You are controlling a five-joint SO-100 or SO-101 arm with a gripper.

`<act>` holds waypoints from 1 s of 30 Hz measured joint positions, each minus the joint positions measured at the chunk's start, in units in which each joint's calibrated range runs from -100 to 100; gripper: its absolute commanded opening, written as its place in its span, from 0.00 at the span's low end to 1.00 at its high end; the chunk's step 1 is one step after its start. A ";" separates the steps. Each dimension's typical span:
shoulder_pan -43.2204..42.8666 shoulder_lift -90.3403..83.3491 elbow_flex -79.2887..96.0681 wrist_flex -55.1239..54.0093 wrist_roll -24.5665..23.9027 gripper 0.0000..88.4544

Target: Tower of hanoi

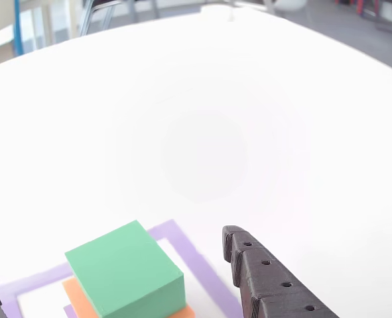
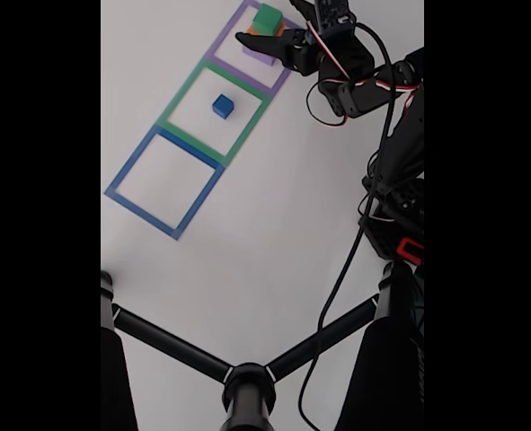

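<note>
While the green block [image 1: 125, 268] sits atop the orange block [image 1: 76, 297] inside the purple outline [image 1: 202, 265], the fingers [image 2: 269, 36] are spread wide, empty, straddling it; squaring them on opposite faces before closing is advised.

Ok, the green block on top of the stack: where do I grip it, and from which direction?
Grip the green block across two opposite flat side faces, coming down from above. It sits topmost on the orange block, so its sides are exposed and its top is free. The gripper hangs about it with jaws spread, one finger right of it in the other view; probably just lower and close.
</note>
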 measured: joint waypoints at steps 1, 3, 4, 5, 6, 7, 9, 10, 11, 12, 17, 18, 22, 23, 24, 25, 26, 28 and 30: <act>-0.25 0.51 -0.44 -0.16 0.00 0.47; -0.49 1.52 -0.96 -0.56 0.00 0.47; -0.49 2.11 -1.13 -0.80 0.00 0.47; -0.49 2.62 -1.22 -1.12 0.00 0.47; -0.49 2.95 -1.39 -1.28 0.00 0.46; -0.49 3.29 -1.39 -1.61 0.00 0.46; -0.65 3.71 -1.39 -2.01 0.00 0.46; -0.90 3.80 -1.39 -2.01 0.00 0.46; -1.23 3.97 -1.48 -2.09 0.00 0.45; -1.56 4.05 -1.48 -2.09 0.00 0.44; -1.96 4.05 -1.48 -2.09 0.00 0.43; -2.13 4.05 -1.48 -2.09 0.00 0.42; -2.78 4.14 -1.48 -2.09 0.00 0.39; -2.78 4.14 -1.48 -2.09 0.00 0.38; -2.78 4.14 -1.48 -2.09 0.00 0.37; -2.78 4.14 -1.48 -2.09 0.00 0.37; -2.78 4.14 -1.48 -2.09 0.00 0.36; -2.78 4.14 -1.39 -2.09 0.00 0.32; -2.95 4.14 -1.13 -2.09 0.00 0.30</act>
